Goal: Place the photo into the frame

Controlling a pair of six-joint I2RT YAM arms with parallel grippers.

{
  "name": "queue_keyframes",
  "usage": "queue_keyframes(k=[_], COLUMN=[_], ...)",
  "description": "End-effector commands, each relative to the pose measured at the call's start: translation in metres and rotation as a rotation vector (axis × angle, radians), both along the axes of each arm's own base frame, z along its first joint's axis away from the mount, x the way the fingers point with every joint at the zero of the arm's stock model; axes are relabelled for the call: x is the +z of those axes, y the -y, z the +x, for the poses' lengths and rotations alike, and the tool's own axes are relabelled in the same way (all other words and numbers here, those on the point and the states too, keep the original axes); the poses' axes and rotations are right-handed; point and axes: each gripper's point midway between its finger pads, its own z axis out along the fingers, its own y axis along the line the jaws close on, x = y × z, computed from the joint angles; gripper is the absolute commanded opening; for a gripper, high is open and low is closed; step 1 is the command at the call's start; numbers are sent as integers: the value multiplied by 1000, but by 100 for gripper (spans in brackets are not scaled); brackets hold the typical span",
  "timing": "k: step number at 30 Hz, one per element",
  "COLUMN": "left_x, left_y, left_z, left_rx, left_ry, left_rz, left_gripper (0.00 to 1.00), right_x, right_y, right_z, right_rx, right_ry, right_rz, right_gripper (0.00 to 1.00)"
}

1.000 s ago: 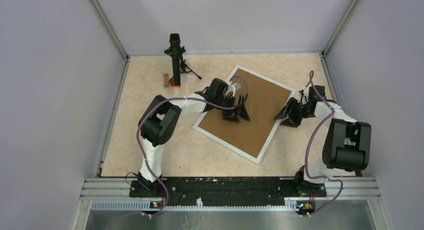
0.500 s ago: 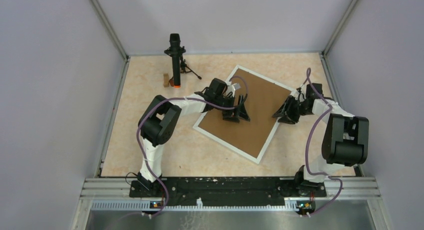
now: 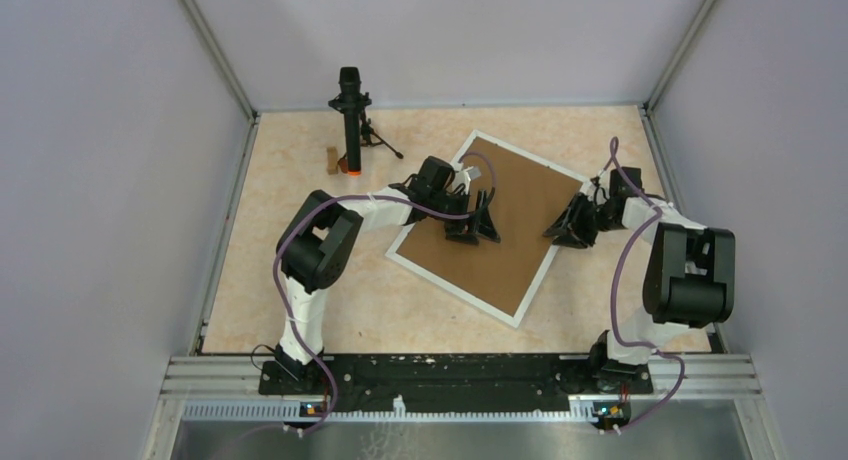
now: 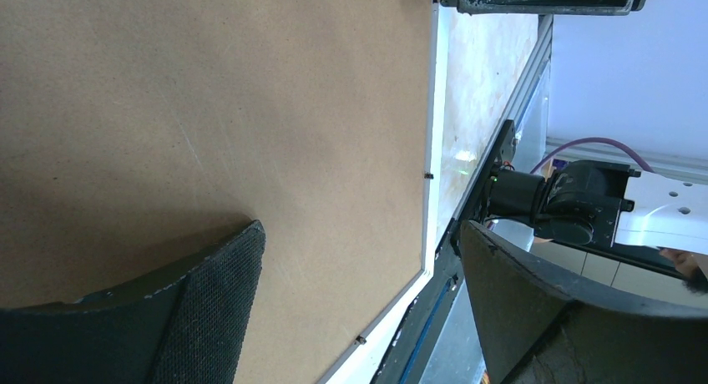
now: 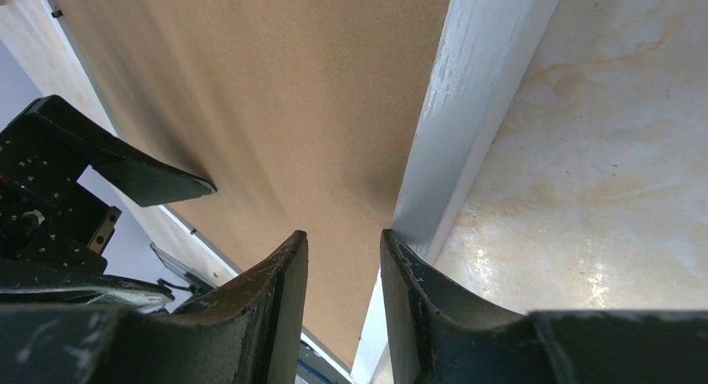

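Observation:
The white frame (image 3: 450, 289) lies flat and skewed on the table, filled by a plain brown cardboard sheet (image 3: 515, 215). The photo is hidden. My left gripper (image 3: 475, 230) rests low over the sheet's left part, wide open, with bare cardboard (image 4: 209, 92) between its fingers (image 4: 361, 229) and the white rail (image 4: 437, 108) beyond. My right gripper (image 3: 562, 230) sits at the frame's right rail. In the right wrist view its jaws (image 5: 343, 234) stand a narrow gap apart; one finger is over the cardboard (image 5: 275, 83), the other is at the rail (image 5: 476, 92).
A black stand on a small tripod (image 3: 350, 120) and a small wooden block (image 3: 332, 159) are at the back left. Grey walls close in the marbled tabletop (image 3: 300, 310) on three sides. The right arm's base (image 4: 576, 200) shows in the left wrist view.
My right gripper has shifted a little left and back onto the frame's right rail, and its jaws have narrowed. The left arm and the frame have not moved.

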Motion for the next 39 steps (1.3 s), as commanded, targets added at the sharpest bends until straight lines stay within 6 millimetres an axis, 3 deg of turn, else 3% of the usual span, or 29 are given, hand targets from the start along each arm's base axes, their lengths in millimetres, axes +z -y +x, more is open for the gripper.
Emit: queue_keyframes(k=[1, 8, 13, 15, 16, 19, 20, 22, 26, 29, 32, 39], left_x=[-64, -68, -67, -66, -65, -62, -62, -60, -59, -60, -60, -62], left_y=[-31, -32, -32, -32, -31, -32, -32, -31, -30, -31, -30, -32], left_z=[-26, -29, -30, -31, -31, -32, -32, -33, -34, -34, -33, -34], left_rx=[24, 19, 17, 16, 16, 12, 12, 13, 12, 12, 14, 19], left_ry=[-132, -146, -146, -146, -147, -137, -138, -142, -148, -151, -151, -147], left_rz=[210, 218, 219, 212, 208, 211, 209, 196, 188, 190, 189, 197], left_gripper=[93, 93, 93, 93, 93, 93, 93, 93, 93, 93, 93, 93], right_x=[-16, -52, -85, -79, -68, 3, 25, 43, 36, 33, 27, 5], right_y=[0, -6, 2, 10, -1, -41, -42, -35, -50, -65, -72, -62], right_z=[7, -1, -14, -1, 9, 31, 29, 9, -67, -99, -106, -99], right_rx=[3, -52, -171, -189, -159, -37, -19, 42, 200, 196, 196, 162], right_ry=[-9, -116, -208, -170, -150, 3, 43, 32, -100, -113, -112, -104], right_rz=[-50, -172, -391, -507, -462, -243, -238, -268, -127, -1, 28, -50], right_gripper=[37, 34, 33, 34, 35, 42, 47, 60, 57, 55, 47, 36])
